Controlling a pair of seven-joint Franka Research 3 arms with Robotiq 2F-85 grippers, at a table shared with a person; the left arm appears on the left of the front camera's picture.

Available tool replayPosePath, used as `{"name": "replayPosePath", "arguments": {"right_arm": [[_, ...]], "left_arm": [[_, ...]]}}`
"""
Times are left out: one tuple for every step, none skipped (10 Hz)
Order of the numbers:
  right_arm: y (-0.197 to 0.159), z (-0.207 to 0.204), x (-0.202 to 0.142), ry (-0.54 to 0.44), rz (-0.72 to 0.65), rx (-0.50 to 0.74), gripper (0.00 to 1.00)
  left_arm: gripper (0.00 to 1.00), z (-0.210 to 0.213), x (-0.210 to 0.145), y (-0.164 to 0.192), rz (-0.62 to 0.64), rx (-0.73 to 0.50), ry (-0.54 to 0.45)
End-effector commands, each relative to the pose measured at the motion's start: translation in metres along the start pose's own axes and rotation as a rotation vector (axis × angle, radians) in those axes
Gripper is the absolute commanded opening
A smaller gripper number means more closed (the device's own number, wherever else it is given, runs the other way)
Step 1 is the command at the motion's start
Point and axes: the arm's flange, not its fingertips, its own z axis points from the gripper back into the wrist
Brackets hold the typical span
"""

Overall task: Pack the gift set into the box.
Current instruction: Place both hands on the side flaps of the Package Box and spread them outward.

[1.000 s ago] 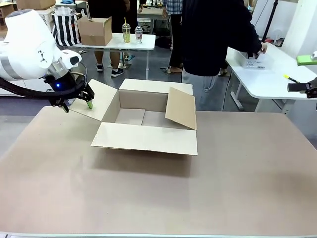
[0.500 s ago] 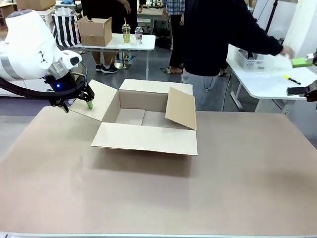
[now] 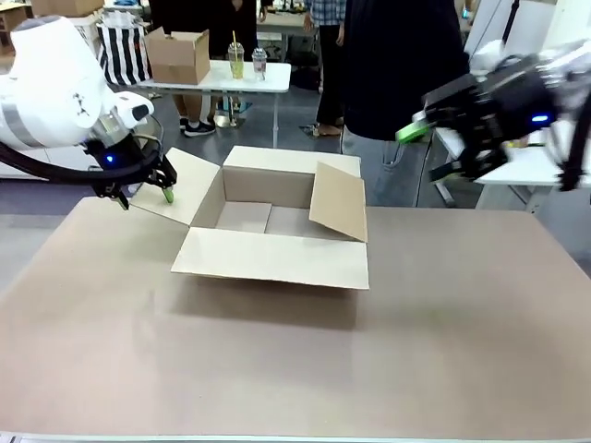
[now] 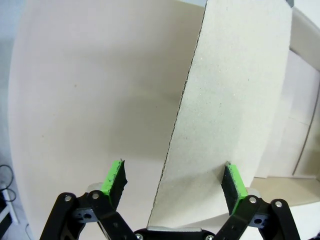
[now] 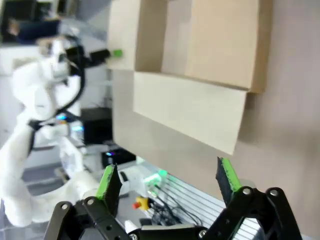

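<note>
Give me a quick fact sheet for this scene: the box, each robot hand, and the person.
Box: brown carton, three flaps open, right flap folded inward
Left gripper: open, fingers either side of the left flap edge
Right gripper: open, holding nothing, raised to the right of the box
Person: dark top, standing at the far side

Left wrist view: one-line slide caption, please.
Left tool, open, with a flap edge of the large brown corrugated cardboard box running between its green pads.
</note>
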Motion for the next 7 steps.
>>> {"name": "replayPosePath", "arguments": {"right_arm": [[0.034, -0.041, 0.042, 0.069, 0.029, -0.235, 1.0], [0.054, -0.068, 0.052, 0.095, 0.065, -0.332, 1.0], [0.075, -0.094, 0.06, 0.087, 0.119, -0.431, 1.0], [0.09, -0.116, 0.066, 0.053, 0.153, -0.54, 1.0], [0.097, -0.138, 0.068, -0.029, 0.19, -0.711, 1.0], [0.097, -0.15, 0.066, -0.044, 0.249, -0.775, 1.0], [0.084, -0.123, 0.054, 0.041, 0.206, -0.523, 1.0]], "left_arm": [[1.0, 0.0, 0.0, -0.001, 0.012, 0.019, -0.015], [1.0, 0.0, 0.0, -0.001, 0.012, 0.019, -0.015], [1.0, 0.0, 0.0, -0.001, 0.012, 0.019, -0.015], [1.0, 0.0, 0.0, -0.001, 0.012, 0.019, -0.015], [1.0, 0.0, 0.0, -0.001, 0.012, 0.019, -0.015], [1.0, 0.0, 0.0, -0.001, 0.012, 0.019, -0.015], [1.0, 0.0, 0.0, -0.001, 0.012, 0.019, -0.015]]}}
